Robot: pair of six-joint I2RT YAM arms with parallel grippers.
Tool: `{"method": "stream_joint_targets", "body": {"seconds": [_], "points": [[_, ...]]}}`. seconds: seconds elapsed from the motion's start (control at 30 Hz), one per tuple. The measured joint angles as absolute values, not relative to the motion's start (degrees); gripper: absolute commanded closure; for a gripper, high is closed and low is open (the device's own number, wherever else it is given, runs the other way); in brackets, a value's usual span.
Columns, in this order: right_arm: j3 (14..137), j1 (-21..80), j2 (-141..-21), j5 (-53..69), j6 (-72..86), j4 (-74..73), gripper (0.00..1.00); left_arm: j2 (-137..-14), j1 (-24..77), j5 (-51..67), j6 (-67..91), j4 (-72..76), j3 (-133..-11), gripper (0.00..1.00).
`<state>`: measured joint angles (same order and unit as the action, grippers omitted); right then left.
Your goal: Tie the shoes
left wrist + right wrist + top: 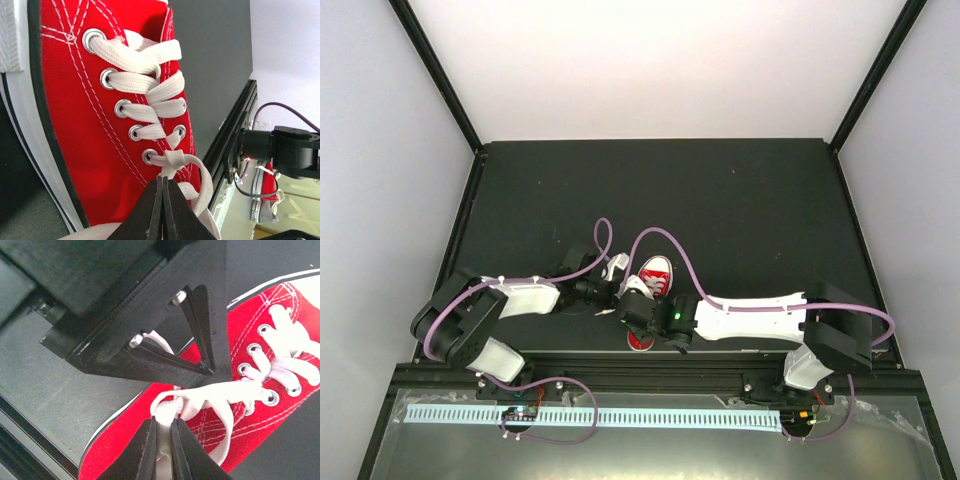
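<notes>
The red sneaker [657, 280] with a white toe cap lies near the table's front edge between both arms. In the left wrist view its red side [75, 125] and white laces [150, 90] fill about the left half of the frame. My left gripper [162, 181] is shut, its tips pinching a lace strand just below the first knot [175, 159]; it also shows in the top view [618, 287]. My right gripper [164, 421] is shut on a white lace loop [200, 397] above the shoe [125, 450]; it also shows in the top view [642, 308]. The left gripper's black fingers [200, 340] hang close above it.
The black table [720, 200] is walled by white panels at the back and sides. A black rail [235, 135] runs along its near edge. Purple cables [660, 240] arch over the arms.
</notes>
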<state>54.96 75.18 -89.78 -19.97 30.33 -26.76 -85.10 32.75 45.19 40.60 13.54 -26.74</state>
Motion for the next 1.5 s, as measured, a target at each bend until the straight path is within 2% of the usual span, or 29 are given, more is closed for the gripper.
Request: {"method": "stream_joint_targets", "body": {"seconds": [0.07,0.1,0.4,0.9,1.5], "points": [[54.94,75.16,-89.78,-19.59,30.22,-26.35,0.98,-85.10,32.75,45.15,40.60,13.50,-26.74,0.99],[54.94,75.13,-89.78,-19.35,30.13,-26.09,0.98,-85.10,32.75,45.12,40.60,13.47,-26.74,0.99],[53.30,71.48,-86.89,-16.38,30.15,-24.25,0.98,-85.06,32.73,43.99,39.59,12.34,-26.74,0.98],[42.22,56.93,-80.20,-0.58,33.54,-15.66,0.98,-82.48,31.11,40.69,36.80,8.64,-26.74,0.98],[38.11,51.64,-76.20,4.27,35.09,-12.88,0.98,-80.23,27.38,37.67,35.77,6.98,-24.69,0.98]]}}
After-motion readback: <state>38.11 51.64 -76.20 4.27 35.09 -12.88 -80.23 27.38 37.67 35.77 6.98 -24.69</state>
